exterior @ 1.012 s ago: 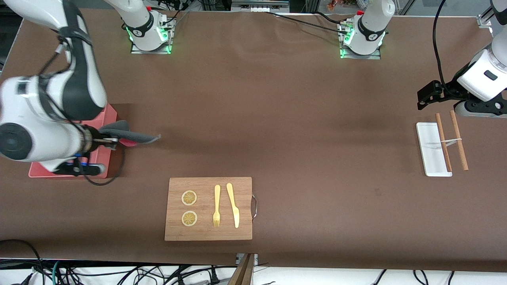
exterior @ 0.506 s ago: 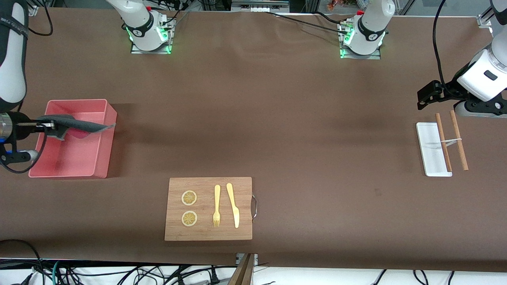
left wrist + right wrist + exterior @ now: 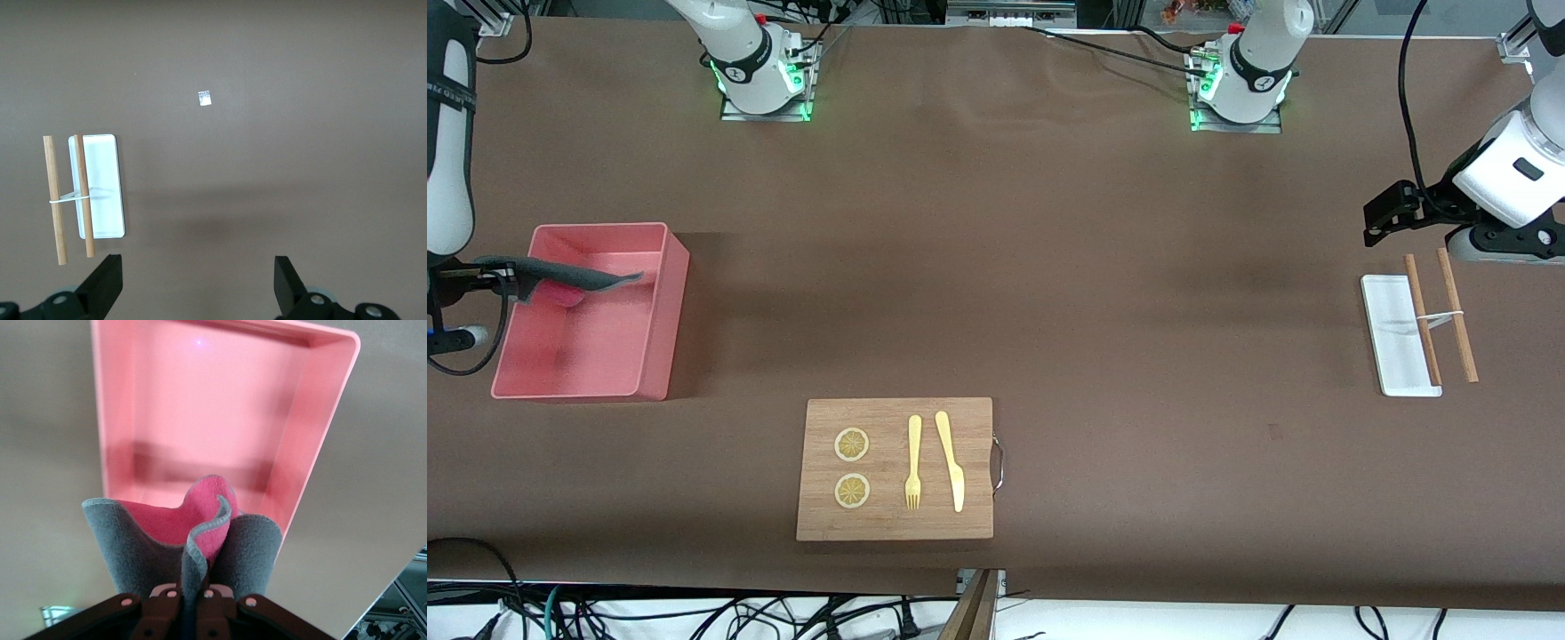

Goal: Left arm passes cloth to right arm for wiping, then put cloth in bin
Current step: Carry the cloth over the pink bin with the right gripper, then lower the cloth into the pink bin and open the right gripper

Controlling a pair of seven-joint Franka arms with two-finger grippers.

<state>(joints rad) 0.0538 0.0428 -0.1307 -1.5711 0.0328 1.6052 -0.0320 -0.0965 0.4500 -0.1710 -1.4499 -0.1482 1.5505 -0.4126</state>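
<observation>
Right tool (image 3: 511,283) clamps cloth (image 3: 569,276) over bin (image 3: 667,311), seemingly clearing rim; left tool (image 3: 197,287) open, waiting.

Stood at the right arm's end of the table, the bin (image 3: 660,302), with the cloth (image 3: 560,276) over it (pinched in the right gripper (image 3: 505,282)); nearer the front camera, the cutting board (image 3: 894,524); at the left arm's end, the tray (image 3: 1387,311) under near-parallel sticks (image 3: 1458,329).

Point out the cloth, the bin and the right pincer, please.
cloth (image 3: 560,274): front view, its grey upper face over the bin.
bin (image 3: 665,302): front view, its pink side wall.
right pincer (image 3: 190,592): right wrist view, fingertips shut on the cloth.
</observation>
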